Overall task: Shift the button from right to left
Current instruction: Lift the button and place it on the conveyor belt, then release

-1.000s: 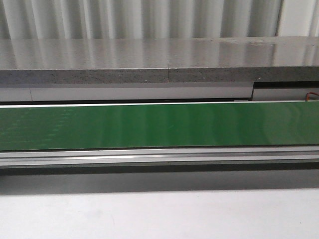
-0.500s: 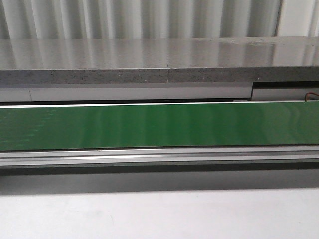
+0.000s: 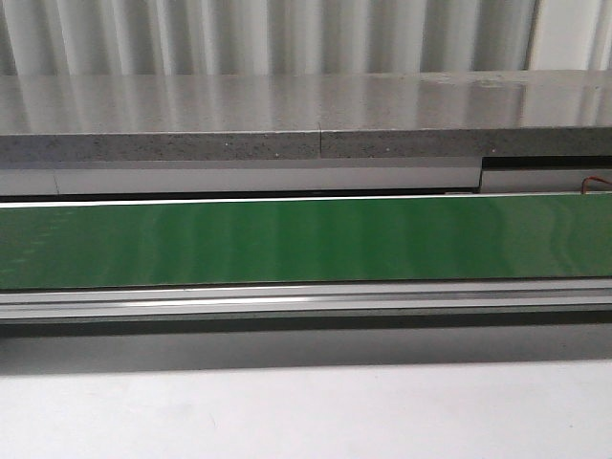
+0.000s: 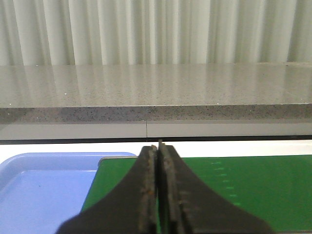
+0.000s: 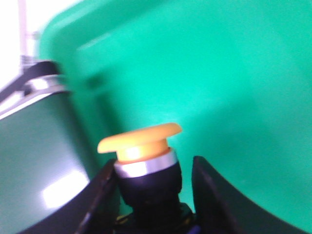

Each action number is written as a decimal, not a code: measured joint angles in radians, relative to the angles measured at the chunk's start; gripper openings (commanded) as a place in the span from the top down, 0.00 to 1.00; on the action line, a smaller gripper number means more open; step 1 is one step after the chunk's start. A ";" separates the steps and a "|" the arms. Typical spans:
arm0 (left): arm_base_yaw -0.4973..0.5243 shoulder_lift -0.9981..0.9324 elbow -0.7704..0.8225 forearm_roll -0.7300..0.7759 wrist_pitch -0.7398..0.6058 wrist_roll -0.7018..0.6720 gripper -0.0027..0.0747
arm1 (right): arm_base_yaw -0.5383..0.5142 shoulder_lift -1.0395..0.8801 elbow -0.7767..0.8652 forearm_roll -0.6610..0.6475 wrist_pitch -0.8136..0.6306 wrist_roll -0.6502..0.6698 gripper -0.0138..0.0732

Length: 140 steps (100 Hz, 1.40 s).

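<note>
Between the right pincer's (image 5: 155, 180) two dark fingers (image 5: 100, 195) sits the button (image 5: 141, 146), orange-yellow cap up, silver ring under it, black neck below that. One finger looks to be touching the neck, the other stands a bit off on the far side, so I can't say for sure whether it's actually pinched or just bracketed. The lower body of the button is cut off at the frame edge, so the boxy part doesn't show.

Behind the button there's a bright green bin (image 5: 209, 73); what I can see of its inside is bare, and the whole shot is blurry, so details are mushy. Beside it runs a darker green belt (image 5: 34, 161) with a shiny patch on it, plus a bit of metal rail (image 5: 39, 80) at the bin's corner.

Over on the other arm, the left pincer (image 4: 157, 185) has its fingers pressed flat together with nothing between them, held level and pointing out over the belt toward a speckled grey counter (image 4: 156, 90). Just beside those fingertips is a blue tray (image 4: 44, 190), only partly in frame, and the part showing has nothing in it.

From the front camera all you get is the green belt (image 3: 306, 239), its metal rail (image 3: 306, 301) and the grey counter (image 3: 306, 110); neither arm nor the button shows up there.
</note>
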 measured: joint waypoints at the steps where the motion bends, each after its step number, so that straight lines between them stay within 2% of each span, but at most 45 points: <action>1: 0.000 0.000 0.000 0.000 0.000 0.000 0.99 | 0.003 -0.012 0.000 0.000 0.007 0.000 0.53; 19: 0.000 0.000 0.000 0.000 0.000 0.000 0.99 | 0.116 -0.117 0.000 0.009 0.094 0.000 0.53; 41: 0.000 0.000 0.000 0.000 0.000 0.000 0.99 | 0.229 -0.126 0.004 0.015 0.121 0.000 0.53; 95: 0.000 0.000 0.000 0.000 0.000 0.000 0.99 | 0.241 0.014 0.006 0.020 0.107 0.000 0.53; 104: 0.000 0.000 0.000 0.000 0.000 0.000 0.99 | 0.241 0.029 0.006 0.022 0.107 0.000 0.44; 117: 0.000 0.000 0.000 0.000 0.000 0.000 0.99 | 0.241 0.030 0.006 0.026 0.107 0.000 0.19; 124: 0.000 0.000 0.000 0.000 0.000 0.000 0.99 | 0.241 0.030 0.006 0.027 0.102 0.000 0.09; 140: 0.000 0.000 0.000 0.000 0.000 0.000 0.99 | 0.241 0.030 0.006 0.029 0.084 0.000 0.09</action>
